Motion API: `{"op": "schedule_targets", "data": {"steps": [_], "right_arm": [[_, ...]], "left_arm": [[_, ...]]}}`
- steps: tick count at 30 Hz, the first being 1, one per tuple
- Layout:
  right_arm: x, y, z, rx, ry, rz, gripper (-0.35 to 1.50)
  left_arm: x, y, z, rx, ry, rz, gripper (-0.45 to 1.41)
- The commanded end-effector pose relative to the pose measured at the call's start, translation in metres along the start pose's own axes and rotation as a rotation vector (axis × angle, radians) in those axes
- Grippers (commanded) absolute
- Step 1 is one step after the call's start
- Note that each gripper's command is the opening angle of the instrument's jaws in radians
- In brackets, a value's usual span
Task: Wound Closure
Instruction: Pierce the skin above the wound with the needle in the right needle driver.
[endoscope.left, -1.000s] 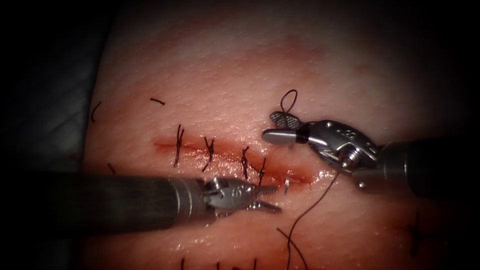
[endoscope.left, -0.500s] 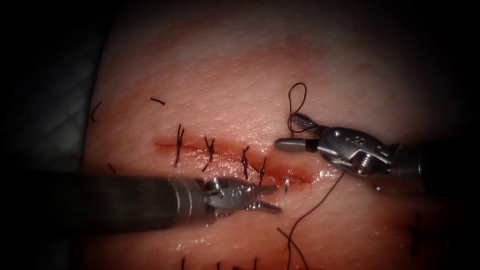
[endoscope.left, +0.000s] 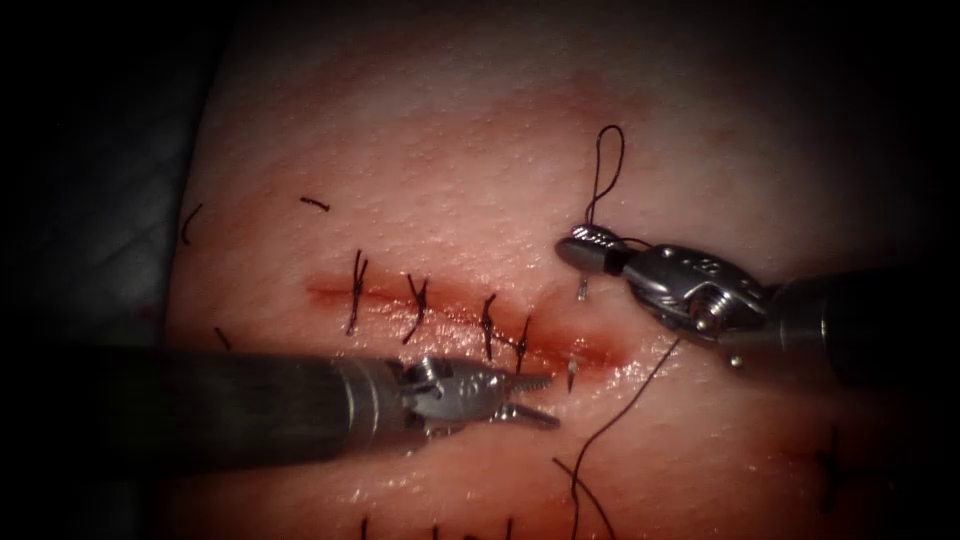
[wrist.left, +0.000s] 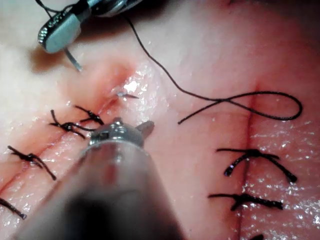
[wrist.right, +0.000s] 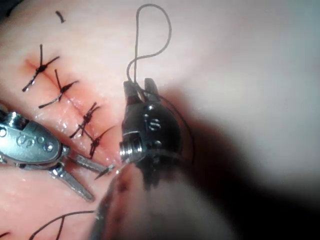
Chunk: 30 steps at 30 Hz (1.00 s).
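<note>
Tissue (endoscope.left: 450, 180) hides needle (endoscope.left: 572, 375) mid-curve; right tool (endoscope.left: 583, 250) grips its tail.

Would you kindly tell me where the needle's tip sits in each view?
Endoscope view: the needle's tip pokes from the cut at its right end, beside the left tool.
Left wrist view: it glints just beyond that tool's jaws.
Right wrist view: it lies off those jaws' ends.
Shared landmark: the left tool's open jaws.

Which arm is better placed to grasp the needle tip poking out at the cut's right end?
Probably the left: the left tool has open jaws, holds nothing and sits beside the needle tip. The right tool is shut on the needle's rear end.
</note>
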Motion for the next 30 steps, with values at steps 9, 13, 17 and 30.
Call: {"op": "schedule_targets", "data": {"steps": [9,13,17,30], "right_arm": [[-0.0032,-0.0012,0.0014,0.187,-0.243,0.209,-0.35],[-0.0051,-0.002,0.0015,0.238,-0.285,0.255,-0.35],[-0.0054,-0.0022,0.0012,0.269,-0.257,0.255,-0.35],[-0.0006,0.0026,-0.0019,0.336,-0.031,0.073,0.88]], "left_arm": [[0.0001,0.0,0.001,-0.001,0.0,0.017,0.16],[0.0002,0.0,0.0011,0.001,-0.002,0.052,0.17],[0.0001,0.0,0.001,-0.002,-0.002,0.117,0.27],[0.001,0.0003,-0.0004,-0.033,0.164,0.594,0.41]]}}
